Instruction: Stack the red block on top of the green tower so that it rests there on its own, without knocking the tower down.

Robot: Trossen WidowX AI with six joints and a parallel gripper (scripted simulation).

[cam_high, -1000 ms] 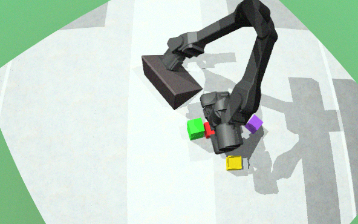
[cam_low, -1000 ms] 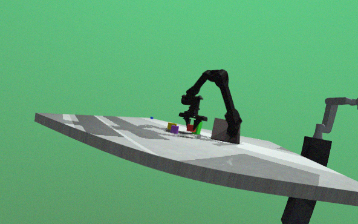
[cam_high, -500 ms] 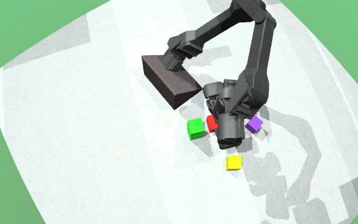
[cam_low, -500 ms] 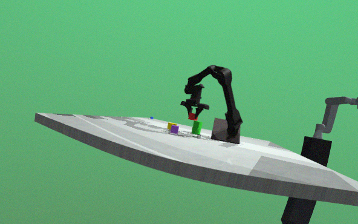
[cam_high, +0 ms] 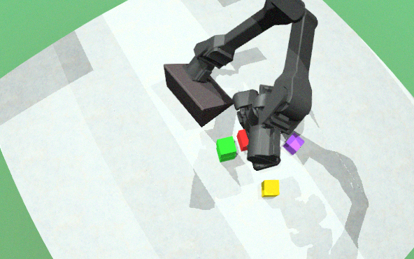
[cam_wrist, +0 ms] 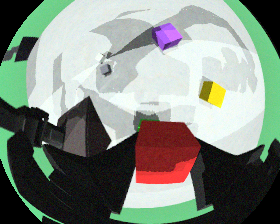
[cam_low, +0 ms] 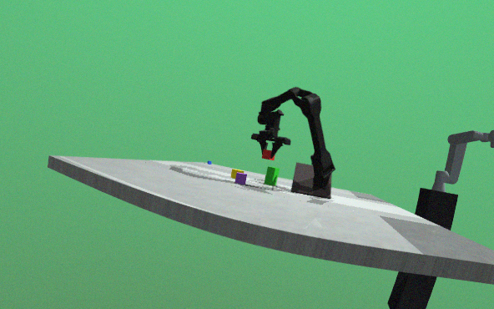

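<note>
The tool [cam_low: 269, 151] is clamped on the red block [cam_low: 268, 155], its 2 fingers partly closed, 1 against each side. In the wrist view the red block [cam_wrist: 164, 152] fills the lower centre between the dark fingers, and a thin strip of green shows just past its far edge. The block hangs in the air, clear of the tabletop [cam_low: 207, 209], with the tool pointing straight down.

The exterior view shows the red block higher than the top of the green tower [cam_low: 271, 175], with open air between them; it sits slightly to the left of the tower there. From the top view the red block [cam_high: 243, 139] appears just beside the green tower [cam_high: 226, 148], on its right, and the tool body [cam_high: 263, 147] hides most of the block. Whether the 2 line up vertically cannot be told from these views.

Other blocks ring the spot. The purple block [cam_high: 294, 143] lies near the tool on the side away from the tower, clear of the arm [cam_high: 294, 80]. The yellow block [cam_high: 270, 187] lies apart from all of them, below the tool in the top view. In the exterior view the purple block [cam_low: 240, 179] and yellow block [cam_low: 236, 172] stand close together, left of the tower.

The arm's base [cam_high: 196, 92] sits beyond the tower, near it. The tabletop edge [cam_high: 23, 196] is well apart from the blocks on every side, and broad bare surface lies to the left of the tower. A small blue dot [cam_low: 209, 162] sits far off on the tabletop.
</note>
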